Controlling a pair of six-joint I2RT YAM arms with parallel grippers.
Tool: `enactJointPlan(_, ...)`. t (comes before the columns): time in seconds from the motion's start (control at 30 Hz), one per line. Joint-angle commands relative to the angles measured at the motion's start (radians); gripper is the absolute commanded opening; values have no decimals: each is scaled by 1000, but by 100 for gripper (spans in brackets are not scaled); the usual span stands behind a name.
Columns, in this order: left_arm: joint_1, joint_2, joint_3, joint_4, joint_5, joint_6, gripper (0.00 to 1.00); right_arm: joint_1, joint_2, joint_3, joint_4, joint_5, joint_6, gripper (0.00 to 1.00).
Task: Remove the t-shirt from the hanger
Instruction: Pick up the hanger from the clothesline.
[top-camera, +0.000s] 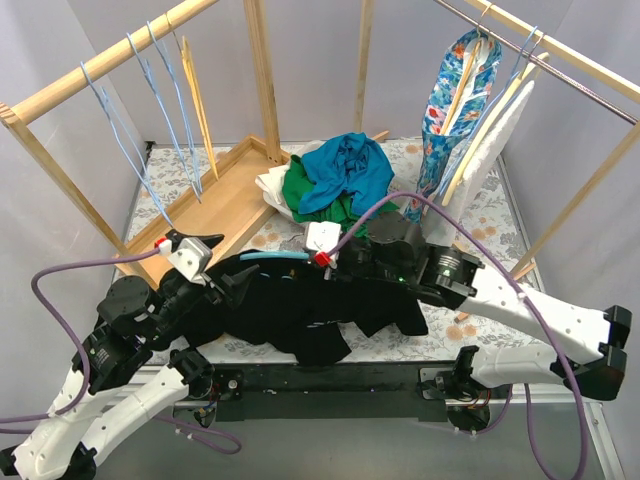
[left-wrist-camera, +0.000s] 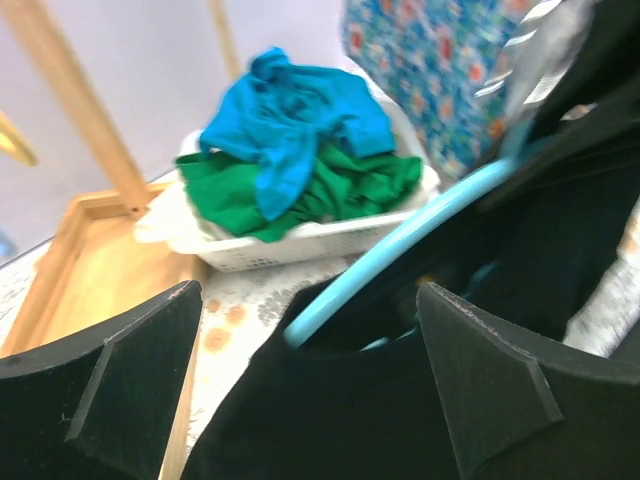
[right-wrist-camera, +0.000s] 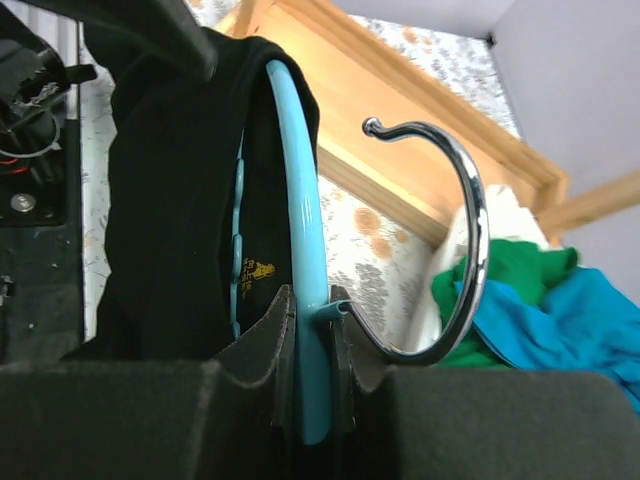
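Note:
The black t-shirt (top-camera: 300, 310) hangs over the table with a light blue hanger (top-camera: 275, 256) still in its neck. In the right wrist view my right gripper (right-wrist-camera: 316, 335) is shut on the hanger's blue bar (right-wrist-camera: 300, 230), just by its chrome hook (right-wrist-camera: 470, 230), and the t-shirt (right-wrist-camera: 170, 200) hangs off the bar's far end. In the top view that gripper (top-camera: 325, 258) is at the shirt's collar. My left gripper (left-wrist-camera: 315, 390) stands open over the t-shirt (left-wrist-camera: 330, 420), close to the hanger's tip (left-wrist-camera: 400, 250), with nothing gripped; in the top view it (top-camera: 228, 263) is at the shirt's left shoulder.
A white basket (top-camera: 275, 190) of blue and green clothes stands behind the shirt. A wooden tray base (top-camera: 215, 205) lies at the back left under a rail of empty hangers (top-camera: 150, 120). A floral garment (top-camera: 455, 100) and a white one (top-camera: 500, 135) hang at the back right.

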Motion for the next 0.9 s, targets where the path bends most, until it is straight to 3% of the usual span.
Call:
enactJointPlan(0.0,-1,-22,-44,52,-152,-38,90,-1,-122,12,25,71,-48,1)
enactJointPlan(0.4,-1,-99,-87,-20,-23,-41,84,-1,-301,23,-41,143,-59,1)
enactJointPlan(0.77,-1,-28,-215,130,-144,-32,87,-1,-349,55,-70,25,-42,1)
enactJointPlan(0.83,-1,-10,-222,167,-180,-31,84,-1,-349,56,-73,17,-40,1)
enactJointPlan(0.87,-1,-2,-229,179,-204,-31,72,-1,-349,56,-74,19,-39,1)
